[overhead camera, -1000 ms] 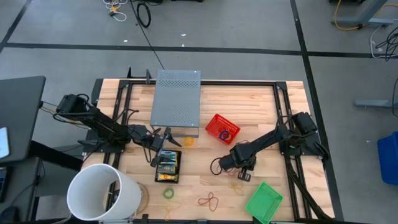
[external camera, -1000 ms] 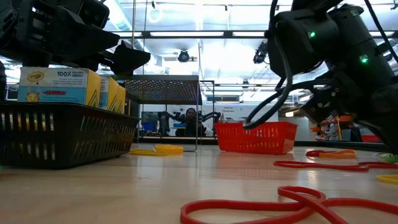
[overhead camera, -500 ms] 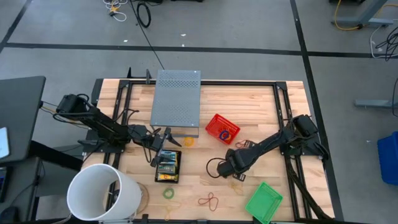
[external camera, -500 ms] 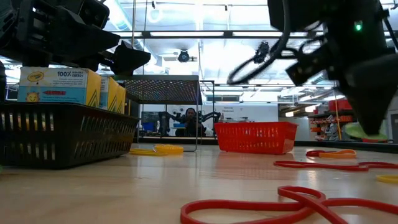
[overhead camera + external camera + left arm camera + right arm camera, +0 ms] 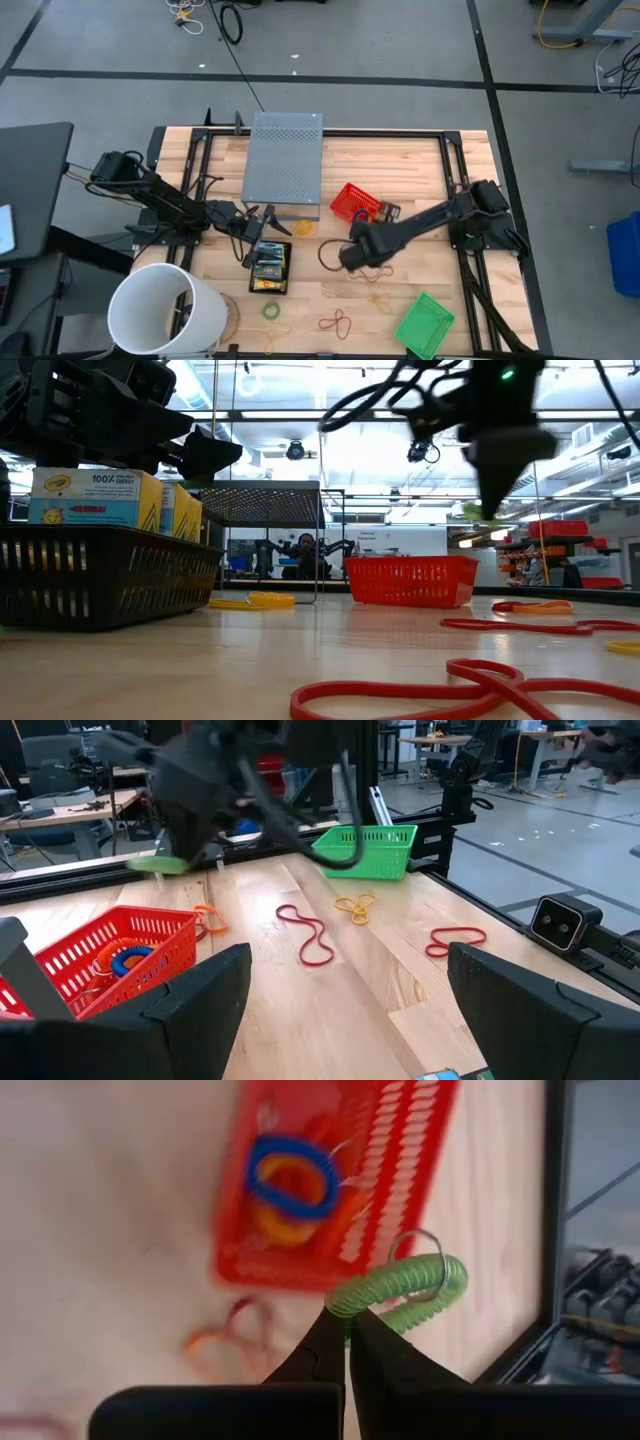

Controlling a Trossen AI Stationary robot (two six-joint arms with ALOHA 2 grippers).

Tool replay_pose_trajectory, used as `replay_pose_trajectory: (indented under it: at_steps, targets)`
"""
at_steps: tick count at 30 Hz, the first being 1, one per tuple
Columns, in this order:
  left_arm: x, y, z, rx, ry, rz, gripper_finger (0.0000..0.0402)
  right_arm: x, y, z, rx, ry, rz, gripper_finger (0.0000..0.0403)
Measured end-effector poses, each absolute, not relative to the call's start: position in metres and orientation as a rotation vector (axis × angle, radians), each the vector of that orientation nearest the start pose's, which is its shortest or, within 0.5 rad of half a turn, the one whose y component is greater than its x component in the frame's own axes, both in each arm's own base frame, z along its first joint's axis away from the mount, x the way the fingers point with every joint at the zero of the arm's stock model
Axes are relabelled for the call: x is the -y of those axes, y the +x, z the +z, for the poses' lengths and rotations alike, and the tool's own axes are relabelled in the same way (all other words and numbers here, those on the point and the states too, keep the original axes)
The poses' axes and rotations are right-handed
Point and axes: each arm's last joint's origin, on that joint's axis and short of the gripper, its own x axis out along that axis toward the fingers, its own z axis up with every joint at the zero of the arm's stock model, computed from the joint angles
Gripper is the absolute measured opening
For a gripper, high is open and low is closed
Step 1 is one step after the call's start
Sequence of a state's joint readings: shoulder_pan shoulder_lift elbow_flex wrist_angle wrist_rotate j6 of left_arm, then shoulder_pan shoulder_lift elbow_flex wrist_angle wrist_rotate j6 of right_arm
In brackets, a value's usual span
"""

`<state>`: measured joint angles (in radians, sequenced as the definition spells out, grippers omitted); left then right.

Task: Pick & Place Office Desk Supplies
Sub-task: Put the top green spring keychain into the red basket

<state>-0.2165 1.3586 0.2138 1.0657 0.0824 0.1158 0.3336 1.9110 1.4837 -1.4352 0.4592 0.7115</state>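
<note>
My right gripper (image 5: 347, 1342) is shut on a green coiled loop (image 5: 405, 1285) with a small metal ring, above the wood just near of the red basket (image 5: 330, 1190). That basket holds a blue coil (image 5: 292, 1175) and a yellow one. In the low view the right gripper (image 5: 490, 495) hangs high with the green loop (image 5: 478, 512) at its tips. My left gripper (image 5: 262, 228) stands open and level over the black basket (image 5: 270, 268), in which yellow-and-green boxes (image 5: 95, 497) stand. Rubber-band loops lie flat on the table: red (image 5: 338, 321), yellow (image 5: 380, 299), green (image 5: 270, 311). My right gripper pinches one spot of the green loop's coil (image 5: 345, 1302) between its two fingertips. The fingers slant down from the table's right side. The loop is lifted clear of the table and stands out sideways from the tips.
A grey perforated box (image 5: 285, 165) stands at the far middle, a white bucket (image 5: 165, 310) at the near left corner, a green basket (image 5: 425, 322) at the near right. A dark cable loop (image 5: 328, 255) hangs beside my right arm. An orange band (image 5: 302, 228) lies beside the grey box.
My right gripper has risen from the table and swung toward the red basket, to the left and far side, tipping as it went. It has stayed shut, and the green loop has come up clear of the wood with it.
</note>
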Motion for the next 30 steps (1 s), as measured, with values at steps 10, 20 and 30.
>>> replay_pose_trajectory:
  at_steps: [10, 20, 30]
  targets:
    - [0.049, 0.211, 0.156, -0.062, 0.120, -0.303, 0.0339, -0.035, 0.345, 0.213, -1.494, -0.234, -0.566, 0.0002]
    - [0.049, 0.211, 0.156, -0.062, 0.120, -0.303, 0.0339, 0.010, 0.363, 0.211, -1.450, -0.095, -0.402, 0.0002]
    - [0.049, 0.211, 0.155, -0.072, 0.121, -0.304, 0.0339, 0.028, 0.364, 0.204, -1.443, 0.058, -0.275, 0.0002]
